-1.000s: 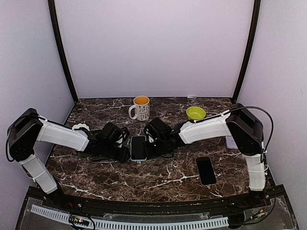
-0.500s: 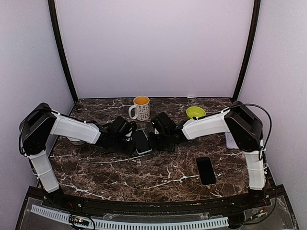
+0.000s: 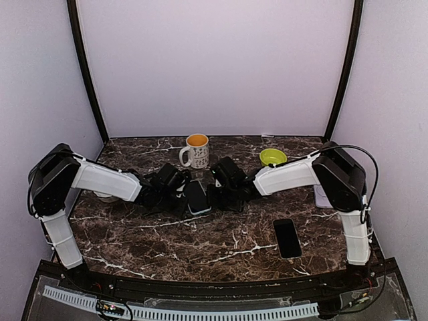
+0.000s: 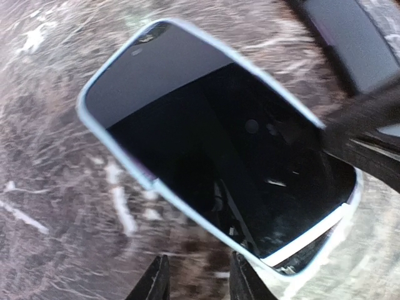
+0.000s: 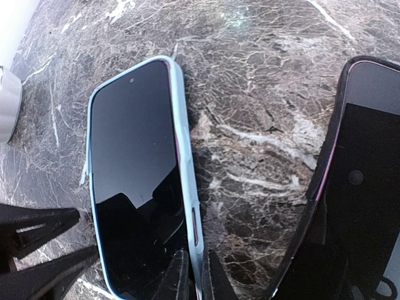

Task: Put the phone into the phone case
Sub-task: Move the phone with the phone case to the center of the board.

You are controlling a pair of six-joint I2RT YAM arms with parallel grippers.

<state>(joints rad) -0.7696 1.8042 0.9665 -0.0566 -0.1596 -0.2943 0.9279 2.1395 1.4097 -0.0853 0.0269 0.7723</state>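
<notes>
Here right claw (image 5: 194,275) pinches the pale-blue phone case (image 5: 177,125) rimming the glossy phone (image 5: 128,175) (veined marble table (image 5: 262,94)); left claw (image 4: 199,281) gapes.

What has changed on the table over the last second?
The left gripper and right gripper moved farther back, taking the cased phone toward the mug and turning it askew. The right gripper closed onto the phone's edge, while the left gripper stayed open beside it. The mug, green bowl and spare phone have not moved.
</notes>
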